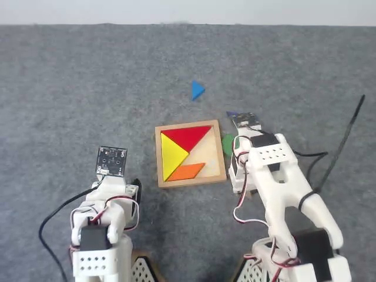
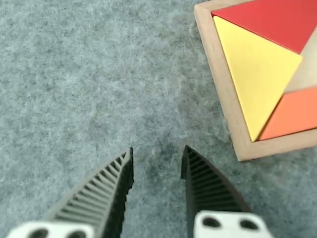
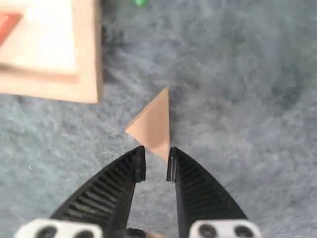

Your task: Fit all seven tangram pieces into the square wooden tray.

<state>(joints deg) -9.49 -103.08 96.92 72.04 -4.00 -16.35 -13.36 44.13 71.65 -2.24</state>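
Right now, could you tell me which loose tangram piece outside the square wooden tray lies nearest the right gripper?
The pale wooden triangle: one corner sits at the tips of the right gripper. The green piece and blue triangle lie farther off.

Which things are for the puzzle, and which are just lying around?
For the puzzle: wooden tray, red triangle, yellow triangle, orange piece, blue triangle, green piece, tan triangle.
Just lying around: grey mat, black cable.

High camera looks down over the whole table (image 1: 70,88), both wrist cameras hang close above it, all three catching the tray (image 1: 158,158).
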